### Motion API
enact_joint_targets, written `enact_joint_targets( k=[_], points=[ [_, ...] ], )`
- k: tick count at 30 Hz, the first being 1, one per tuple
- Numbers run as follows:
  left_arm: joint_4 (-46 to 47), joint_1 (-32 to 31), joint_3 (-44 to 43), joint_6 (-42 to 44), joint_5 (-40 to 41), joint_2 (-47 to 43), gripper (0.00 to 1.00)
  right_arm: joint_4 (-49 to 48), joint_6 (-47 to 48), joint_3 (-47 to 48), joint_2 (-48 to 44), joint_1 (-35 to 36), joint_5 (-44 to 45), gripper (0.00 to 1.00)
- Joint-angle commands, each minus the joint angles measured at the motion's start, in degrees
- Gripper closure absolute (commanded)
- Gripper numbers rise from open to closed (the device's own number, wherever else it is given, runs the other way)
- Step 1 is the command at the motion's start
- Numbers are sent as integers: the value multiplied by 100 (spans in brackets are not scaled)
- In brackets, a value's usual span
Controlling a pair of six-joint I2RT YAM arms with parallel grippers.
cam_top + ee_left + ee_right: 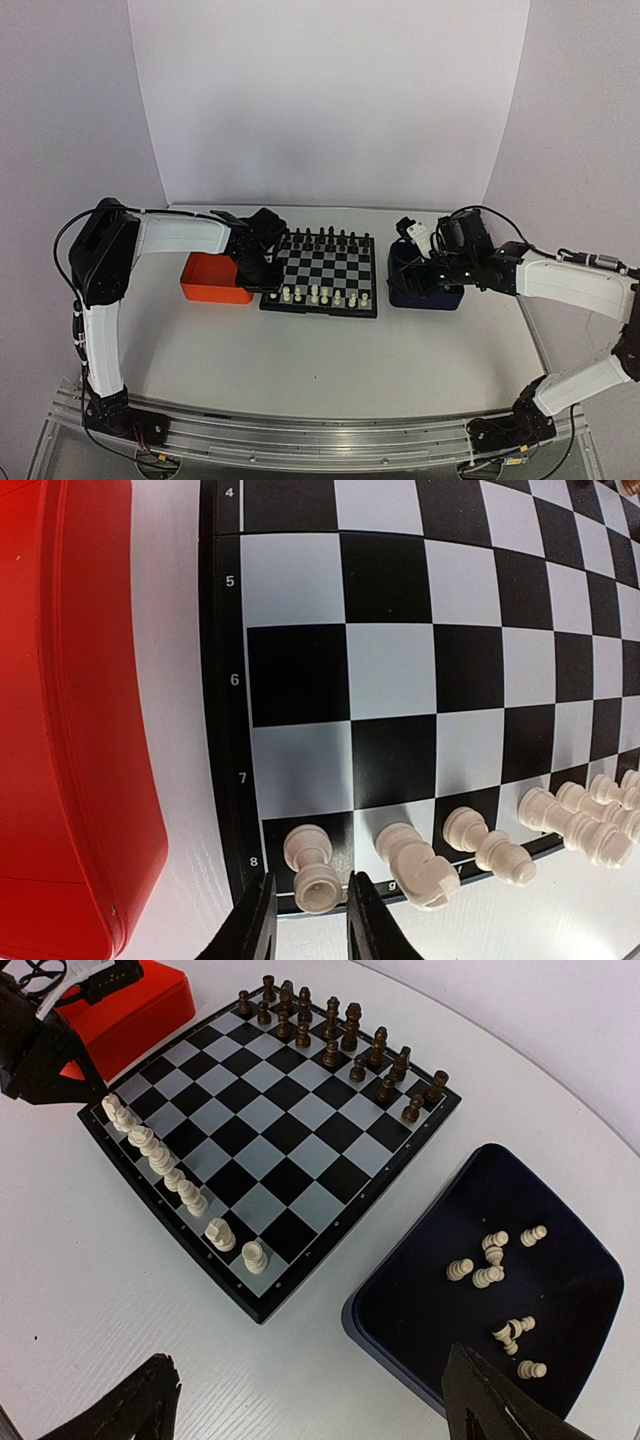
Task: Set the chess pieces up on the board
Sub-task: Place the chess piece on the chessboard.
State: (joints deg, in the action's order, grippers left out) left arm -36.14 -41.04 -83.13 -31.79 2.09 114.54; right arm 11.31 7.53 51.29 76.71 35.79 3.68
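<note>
An orange tray [213,280] sits on the white tabletop [330,370] at the left, and a dark blue tray [428,298] sits well apart from it at the right. Small black chess pieces [325,240] stand upright in two rows between the trays, towards the far side. A curved white backdrop [330,100] rises behind the tabletop, and a metal rail [320,452] runs along its near edge.

Cream-white chess pieces [165,1165] line one edge of the board [275,1140]; more lie in the blue tray [580,1290].
</note>
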Motion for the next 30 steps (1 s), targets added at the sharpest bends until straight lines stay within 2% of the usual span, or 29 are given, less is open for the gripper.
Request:
enact_joint_targets(
  k=[1,7,14,16,20,21,30],
  points=[
    [-113,26,-181,-25,46,-212,74,-2,33,4,-46,19,-13,11],
    [-142,26,-108,-9,14,-487,69,3,-28,4,-79,19,-84,11],
    [-59,27,187,129,247,-1309,55,3,-69,-39,-183,19,-127,11],
    [148,25,346,385,193,-1574,43,3,-76,-57,-208,16,-127,11],
    [751,23,632,1123,-286,-1956,7,3,-72,-53,-226,16,-133,11],
    [840,22,649,1264,-366,-1997,1,4,-71,-50,-228,16,-139,11],
    [781,25,525,2675,-461,-1715,0,12,-48,-94,-314,21,-153,11]
  ],
)
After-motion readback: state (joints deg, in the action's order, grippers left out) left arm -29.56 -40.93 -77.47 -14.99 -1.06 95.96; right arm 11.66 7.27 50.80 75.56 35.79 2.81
